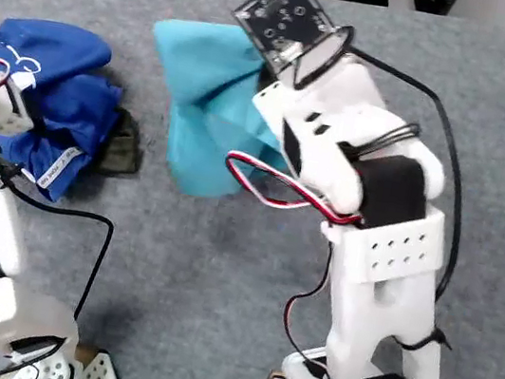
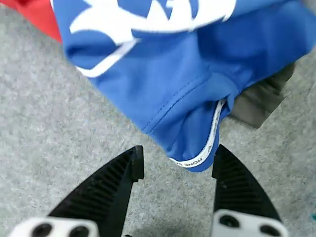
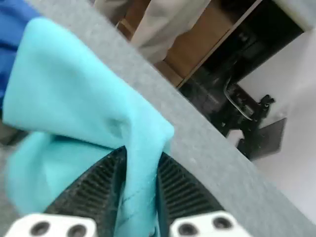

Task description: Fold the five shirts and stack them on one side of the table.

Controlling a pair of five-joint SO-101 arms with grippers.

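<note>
Presently, the right pincer [image 3: 140,156] is clamped on a thin fold of the teal shirt [image 1: 203,105], held bunched over the mid-bench [image 1: 220,271]. The left pincer [image 2: 178,150] stands partly open and empty, astride the hem of the blue shirt [image 2: 173,74] at the bench's left. Judged risks: the narrow pinch may slip, dropping the teal shirt crumpled; closing the left pincer might also snag the dark shirt [image 2: 259,98] partly beneath.
</note>
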